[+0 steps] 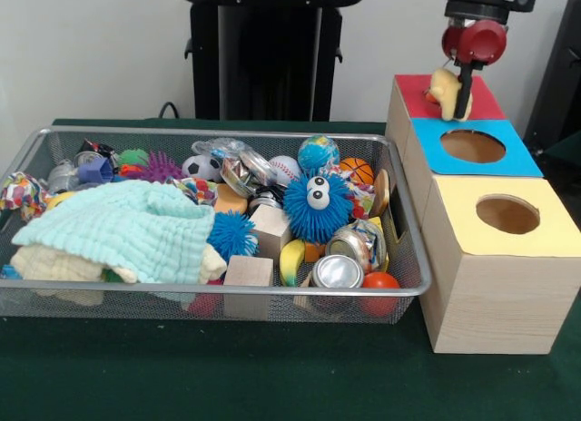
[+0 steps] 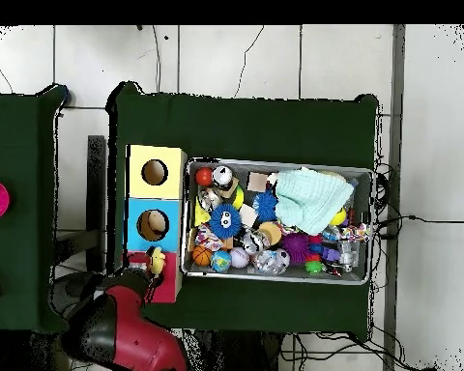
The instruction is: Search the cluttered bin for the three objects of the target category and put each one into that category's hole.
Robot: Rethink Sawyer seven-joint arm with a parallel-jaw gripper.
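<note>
Pale yellow soft toy (image 1: 444, 90) is pinched between the dark fingers (image 1: 465, 93) of the gripper (image 1: 459, 94); jaws are closed on it, with the toy bulging out to one side of the fingers.

Gripper hangs low over the red-topped box (image 1: 490, 100), the one nearest the robot. The hole in that red top can barely be seen in the front view because toy and gripper cover most of it; in the overhead view the toy (image 2: 157, 259) sits over the red top (image 2: 168, 287), hole hidden.

Next along stand the blue-topped box (image 1: 507, 149) and the yellow-topped box (image 1: 536, 223), both holes open. Beside them the wire bin (image 1: 404, 217) is crowded: fuzzy blue ball (image 1: 317, 206), mint cloth (image 1: 127, 229), wooden cubes (image 1: 248, 274), cans (image 1: 337, 271). No other soft animal toy is clearly visible in the bin; some may lie under the cloth.

Risks, as judged:
- Grip is off-centre, so the toy may catch on the hole's rim on release.
- Toy may cling to a finger when the jaws part.
- Blue hole is close; a sideways drift would misplace it.
</note>
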